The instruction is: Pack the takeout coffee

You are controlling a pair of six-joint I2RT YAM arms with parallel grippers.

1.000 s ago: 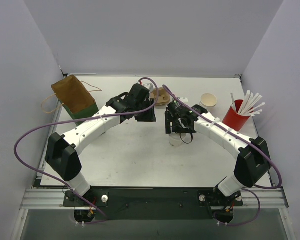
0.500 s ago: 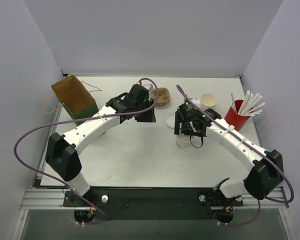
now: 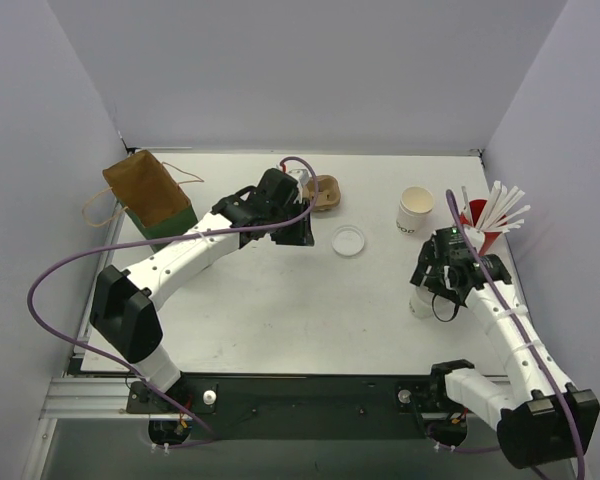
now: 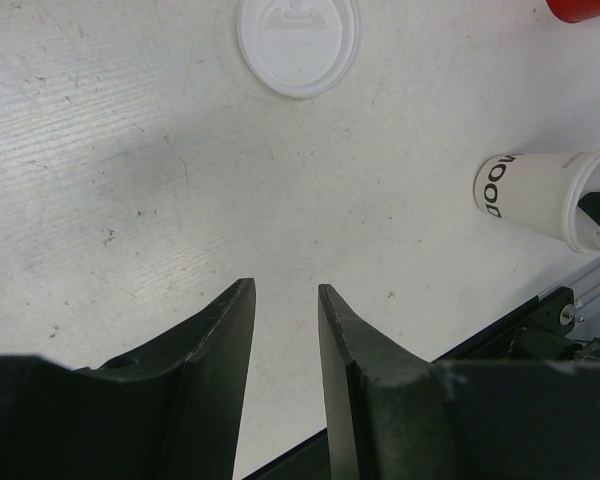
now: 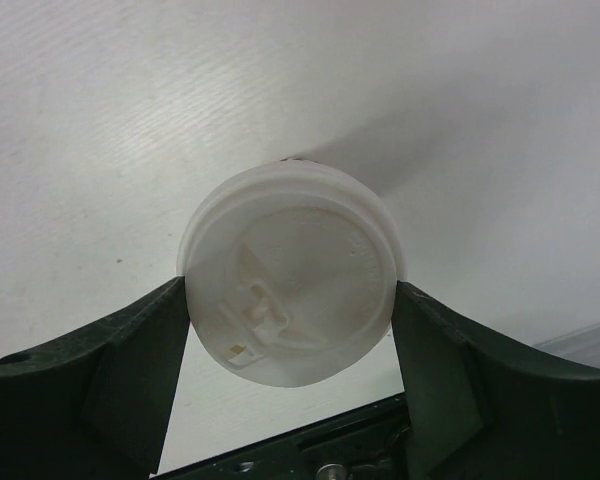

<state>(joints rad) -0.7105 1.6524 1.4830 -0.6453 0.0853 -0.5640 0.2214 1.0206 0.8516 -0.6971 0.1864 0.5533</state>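
One takeout coffee cup, white and with a white lid on it, is near the table's right front, with my right gripper shut on it. In the right wrist view the fingers press both sides of the lid, the gripper centred on it. The left wrist view shows this cup close to the front rail. The other takeout coffee cup stands uncovered at the back right, its tan inside showing. My left gripper hovers mid-table, open with a narrow gap and nothing in it.
A loose white lid lies flat mid-table, also in the left wrist view. The brown pulp carrier sits behind the left wrist. A red cup of straws stands at the right. A brown paper bag stands at the back left.
My right arm has carried the lidded cup from mid-table to the right front, uncovering the loose lid. The left arm has not moved.
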